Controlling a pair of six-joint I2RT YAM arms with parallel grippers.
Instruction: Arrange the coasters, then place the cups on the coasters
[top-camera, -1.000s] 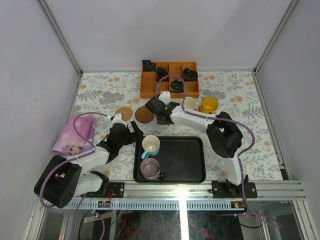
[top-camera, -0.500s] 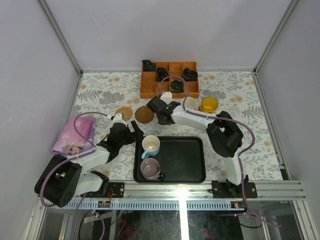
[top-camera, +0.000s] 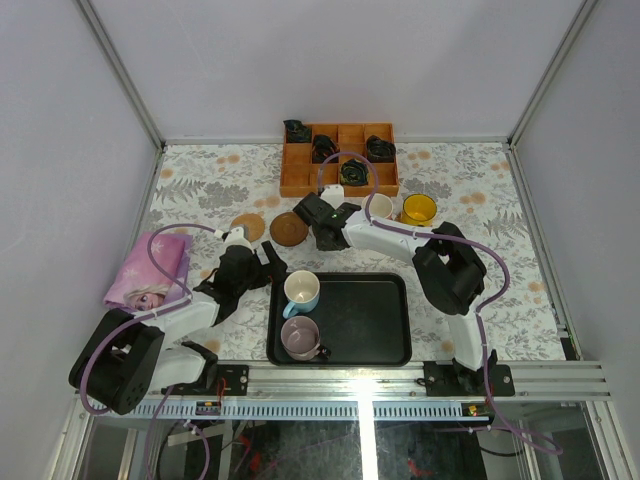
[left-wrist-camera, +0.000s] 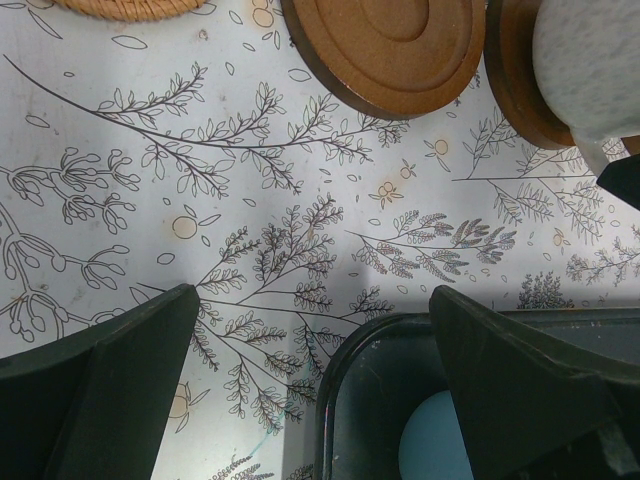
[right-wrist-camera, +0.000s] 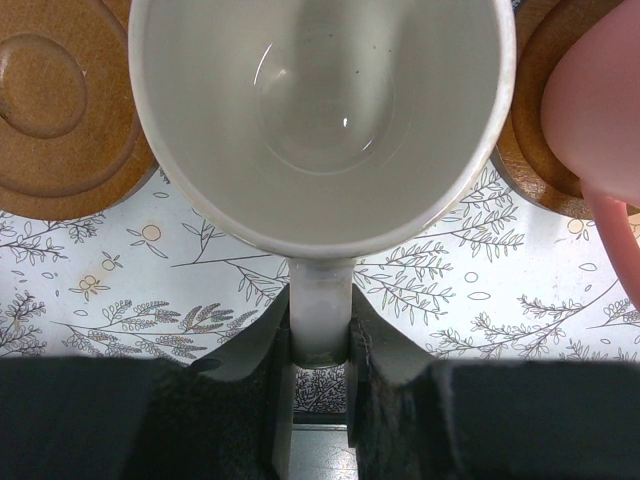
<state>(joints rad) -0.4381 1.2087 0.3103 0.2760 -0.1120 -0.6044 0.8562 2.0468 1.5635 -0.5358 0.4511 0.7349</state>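
On the left, no movement over the last second: left pincer (left-wrist-camera: 312, 300) empty, jaws wide apart, above bare table (left-wrist-camera: 150, 200) at the far-left corner of the tray (top-camera: 370, 320). Further right, a slight nudge rightward of the right pincer (right-wrist-camera: 320, 335), clamped on the handle of the cream-white cup (right-wrist-camera: 320, 120), probably lining up the set-down. From above, no sight of that cup beneath the pincer; from the left wrist, plainly over a brown coaster (left-wrist-camera: 512, 90), contact impossible to tell; from the right wrist, just beside the pink cup (right-wrist-camera: 600, 100)
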